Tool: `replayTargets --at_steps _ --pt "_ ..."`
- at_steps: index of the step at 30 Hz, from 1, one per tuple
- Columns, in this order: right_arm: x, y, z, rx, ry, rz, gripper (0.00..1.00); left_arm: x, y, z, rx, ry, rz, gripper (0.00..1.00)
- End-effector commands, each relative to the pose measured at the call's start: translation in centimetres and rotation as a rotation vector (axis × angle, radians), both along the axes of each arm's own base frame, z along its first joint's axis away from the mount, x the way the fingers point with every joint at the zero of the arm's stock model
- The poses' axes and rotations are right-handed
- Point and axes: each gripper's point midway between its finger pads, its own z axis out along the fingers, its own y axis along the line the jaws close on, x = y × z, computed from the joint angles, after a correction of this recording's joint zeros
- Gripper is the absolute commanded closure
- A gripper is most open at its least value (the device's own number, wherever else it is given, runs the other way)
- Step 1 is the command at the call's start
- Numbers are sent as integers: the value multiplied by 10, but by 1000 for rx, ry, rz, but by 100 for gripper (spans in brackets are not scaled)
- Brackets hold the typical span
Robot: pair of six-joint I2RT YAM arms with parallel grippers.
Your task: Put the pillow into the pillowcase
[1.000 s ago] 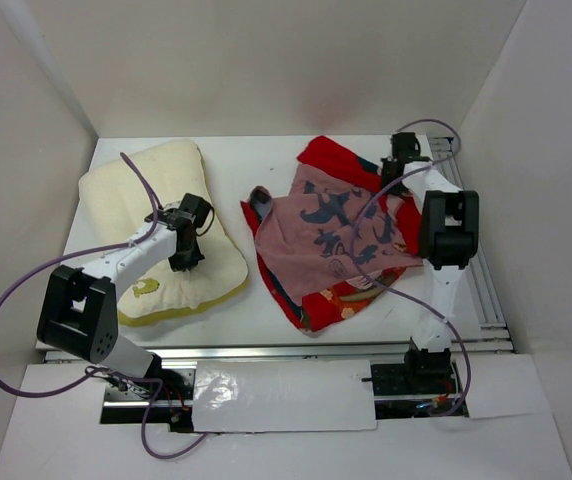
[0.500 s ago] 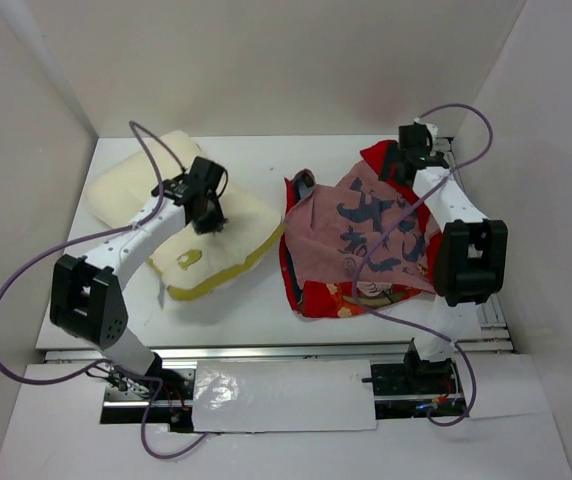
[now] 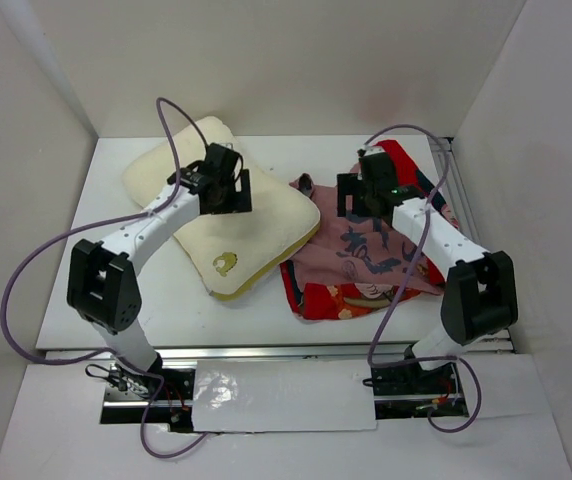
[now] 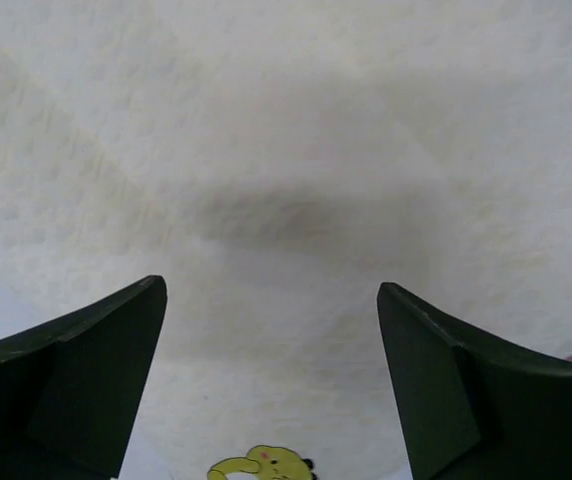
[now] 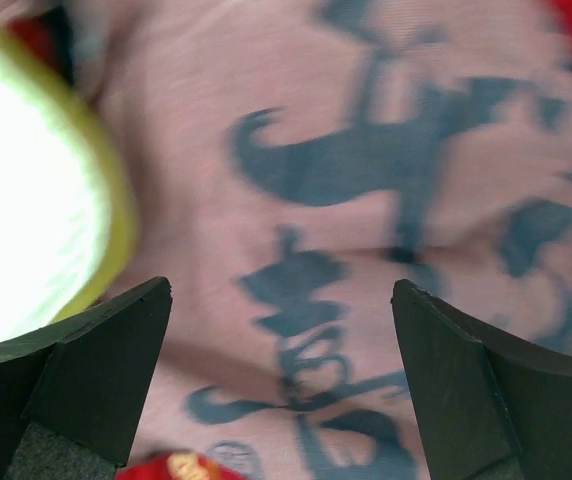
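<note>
White table (image 3: 191, 310); pillowcase (image 3: 351, 262) with dark, perhaps calligraphic marks

The pillow (image 3: 266, 225) lay directly beneath the left gripper (image 3: 228, 192), its emblem (image 3: 225, 265) behind the fingers, toward that arm's base. The pillowcase (image 3: 361, 262) lay beneath the right gripper (image 3: 364, 197), with the pillow's edge just to that gripper's left, touching the pillowcase.

The white worktop (image 3: 91, 290) carries a cream pillow (image 3: 266, 225) under the left fingers (image 4: 76, 370) and a crumpled red pillowcase (image 3: 366, 275), pink reverse up, under the right fingers (image 5: 76, 370). Their edges meet between the two.
</note>
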Motion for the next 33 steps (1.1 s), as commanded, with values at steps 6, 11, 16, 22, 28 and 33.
replayTargets --at_steps 6,11,16,22,28,33 --pt "-20 58 16 73 -41 231 2 -8 -6 -7 322 -285 -473 1" --pt "-28 65 15 93 -10 276 4 -1 -27 -20 299 -342 -755 1" --pt "-29 74 12 109 5 305 4 -4 -63 -56 109 -242 -897 1" --pt "-30 78 9 113 16 305 4 -2 -57 -120 11 -26 -846 14" --pt "-40 93 4 108 28 374 4 19 -38 -124 54 25 -640 100" --pt "-59 111 -2 23 41 437 6 46 31 -38 53 -91 -170 100"
